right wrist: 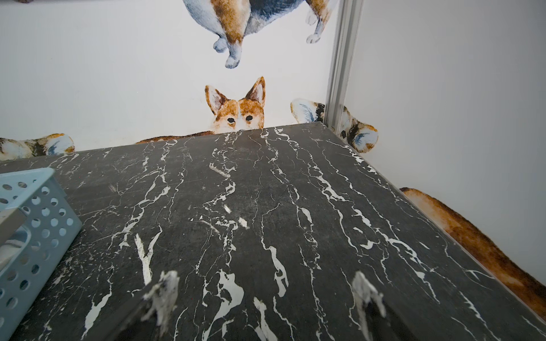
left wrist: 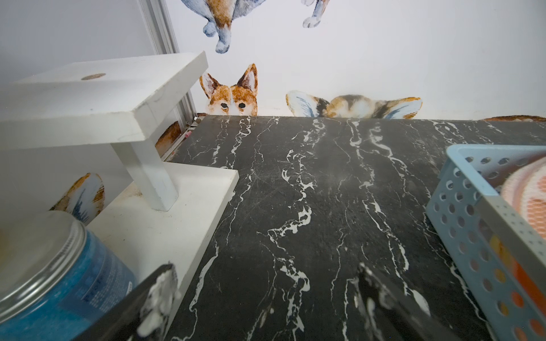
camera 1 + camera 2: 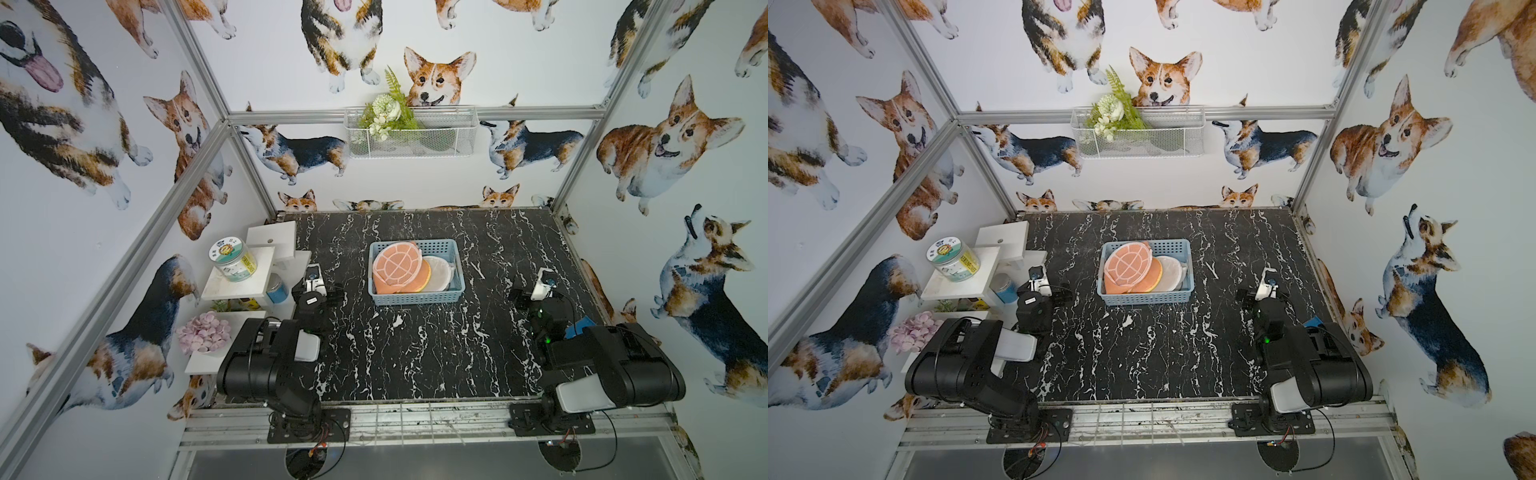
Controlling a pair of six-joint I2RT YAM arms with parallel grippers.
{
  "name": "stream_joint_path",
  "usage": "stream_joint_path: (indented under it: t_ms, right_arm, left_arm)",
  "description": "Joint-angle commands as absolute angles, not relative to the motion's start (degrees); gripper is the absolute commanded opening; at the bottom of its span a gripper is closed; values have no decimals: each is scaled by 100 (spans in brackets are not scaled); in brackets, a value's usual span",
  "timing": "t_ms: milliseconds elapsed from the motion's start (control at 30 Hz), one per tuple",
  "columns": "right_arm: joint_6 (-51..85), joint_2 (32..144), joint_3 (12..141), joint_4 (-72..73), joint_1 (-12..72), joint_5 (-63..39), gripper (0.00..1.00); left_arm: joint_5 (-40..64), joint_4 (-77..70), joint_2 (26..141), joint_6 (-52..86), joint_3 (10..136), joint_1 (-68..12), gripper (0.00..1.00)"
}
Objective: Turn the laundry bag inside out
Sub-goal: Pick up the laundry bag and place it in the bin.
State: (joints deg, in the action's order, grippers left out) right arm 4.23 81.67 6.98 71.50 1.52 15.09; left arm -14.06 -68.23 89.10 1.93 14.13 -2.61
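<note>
The laundry bag [image 3: 397,266] is a pink-orange mesh pouch lying on top of other flat bags, one orange and one white, in a light blue perforated basket [image 3: 415,298] mid-table. In the left wrist view the bag [image 2: 529,195] shows over the basket's wall [image 2: 472,212]. My left gripper [image 3: 319,286] hovers low left of the basket, open and empty [image 2: 265,273]. To the basket's right my right gripper [image 3: 540,291] is open too, with only marble between its fingers [image 1: 266,278]. Neither touches the basket.
A white stepped shelf [image 3: 266,253] stands at the table's left edge with a green-lidded jar [image 3: 230,259], a blue jar [image 2: 59,271] and pink flowers [image 3: 203,332]. A wire basket [image 3: 411,133] with flowers hangs on the back wall. A blue item [image 3: 579,326] lies by the right arm.
</note>
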Motion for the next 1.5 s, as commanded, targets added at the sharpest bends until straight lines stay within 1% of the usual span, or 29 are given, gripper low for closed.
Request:
stream_joint_path:
  t_ms: [0,133,233,333,433,500,533,567,600,667,767,833,900,1033,1100,1133,1200,1300,1467]
  right_arm:
    - [391,7896,803,6993,244,1660,100]
    - [254,7493,1175,5977,531,2143,100]
    - [672,7193,1617,4832,528,2412,100]
    - [947,6908,1793,4345,568,2642,100]
    - [1119,6744,1841,4325,633,3183,100]
    - [1517,6724,1994,4074,633,3399,100]
    - [1834,6718,2067,3913,626,3386,100]
    - [2052,6680,2161,3670,608,3147,100]
    - [2190,6642,2220,3517,575,2866,100]
    - [2647,6601,2280,3289,444,2269,100]
    - [3105,6639,2160,3453,175,1516,100]
    - [3304,6641,2005,3715,114,1450,100]
    - [3504,6588,1927,3743,68,1194,100]
    - [3085,6710,2455,2961,-1,135,100]
    - [3005,6810,2842,2366,42,28,94]
    - [2906,6833,3016,2081,85,-69,90]
    - [2820,6773,3236,1741,273,-51,90]
    - [2585,6645,3504,1412,721,-154,90]
    - [1937,7006,4313,764,1726,-325,87]
  left_arm:
    - [-1624,-6673,8609,274,1473,-247,100]
    - [-1820,-5566,8171,352,1887,-246,100]
    - [-1832,-5346,7951,351,1934,-244,100]
    - [-1867,-5122,7666,448,2033,-243,100]
    - [-1826,-4988,7499,993,2304,-212,100]
    - [-1987,-4613,7498,1803,2665,-218,100]
    - [-2181,-4203,7466,2362,2888,-215,100]
    - [-2389,-3643,7430,3008,3133,-211,100]
    - [-2391,-3288,7433,3300,3307,-210,100]
    - [-1882,-3233,7512,3262,3522,-205,100]
    - [-1229,-3860,7452,3573,3327,-203,100]
    - [-960,-4613,7393,4079,3025,-207,100]
    - [-691,-4812,7378,4641,2993,-200,100]
    - [471,-3693,7618,4730,3895,-217,100]
    - [795,-3532,7660,4796,4066,-308,100]
    - [816,-3538,7608,4822,4061,-399,100]
    - [804,-3466,7422,4770,4054,-594,100]
    - [1013,-2725,7137,4425,4382,-907,100]
    - [1483,-1574,6758,4069,4592,-1251,100]
